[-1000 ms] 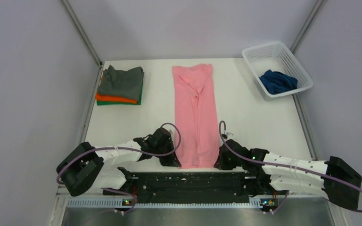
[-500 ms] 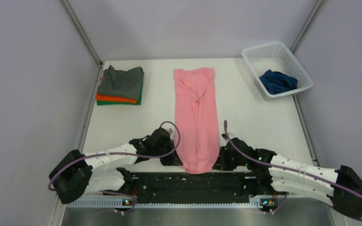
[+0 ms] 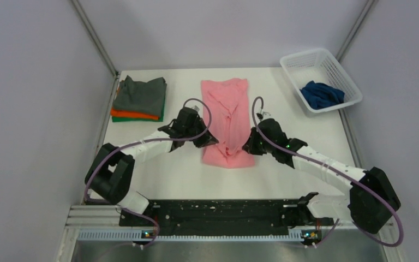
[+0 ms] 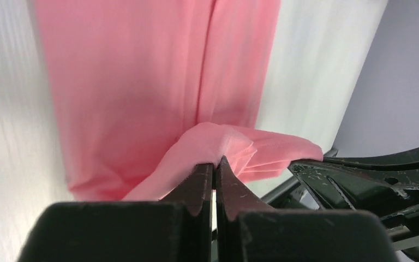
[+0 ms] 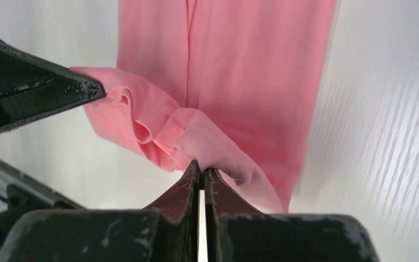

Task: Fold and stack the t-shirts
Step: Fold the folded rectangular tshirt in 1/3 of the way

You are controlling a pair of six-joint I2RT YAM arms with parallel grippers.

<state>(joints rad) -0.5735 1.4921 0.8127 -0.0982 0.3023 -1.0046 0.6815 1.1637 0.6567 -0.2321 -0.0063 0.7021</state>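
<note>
The pink t-shirt (image 3: 227,114) lies as a long strip down the middle of the table, its near end lifted and folded back. My left gripper (image 3: 210,141) is shut on the left corner of that end (image 4: 218,147). My right gripper (image 3: 247,146) is shut on the right corner (image 5: 196,136). Both hold the hem above the shirt's middle. The dark grey t-shirt (image 3: 141,94) tops a folded stack at the far left, over the orange t-shirt (image 3: 132,114) and the green t-shirt (image 3: 161,113). The navy blue t-shirt (image 3: 321,94) lies crumpled in the basket.
The white lattice basket (image 3: 305,61) stands at the far right corner of the table. A black rail (image 3: 218,210) with the arm bases runs along the near edge. Grey walls close in the left, back and right sides.
Both grippers have carried the pink shirt's near hem away from the near edge toward the shirt's middle, so the near part now folds back over the rest.
</note>
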